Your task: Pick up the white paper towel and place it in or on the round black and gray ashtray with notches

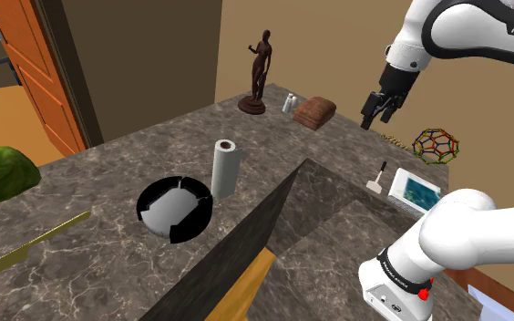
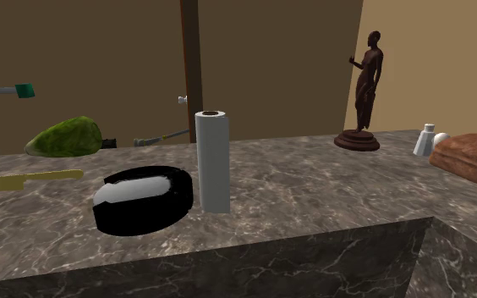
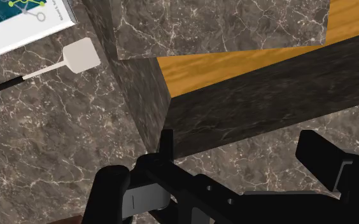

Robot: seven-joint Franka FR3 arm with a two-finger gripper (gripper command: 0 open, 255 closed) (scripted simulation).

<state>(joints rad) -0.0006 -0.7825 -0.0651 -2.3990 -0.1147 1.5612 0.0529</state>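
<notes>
This is looking like a home: a marble counter (image 1: 100,242) is carrying a paper towel (image 1: 224,169) and, at the shoulder view's twelve o'clock, a statuette (image 1: 259,68); a panelled door (image 1: 46,73) is standing at ten.

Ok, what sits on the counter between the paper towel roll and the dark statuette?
Nothing. Between the paper towel roll and the statuette there is only bare marbled counter. Both the shoulder view and the second exterior view show this.

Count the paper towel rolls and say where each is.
1. The paper towel roll stands upright on the counter, right beside the ashtray. Others may sit out of view.
</notes>
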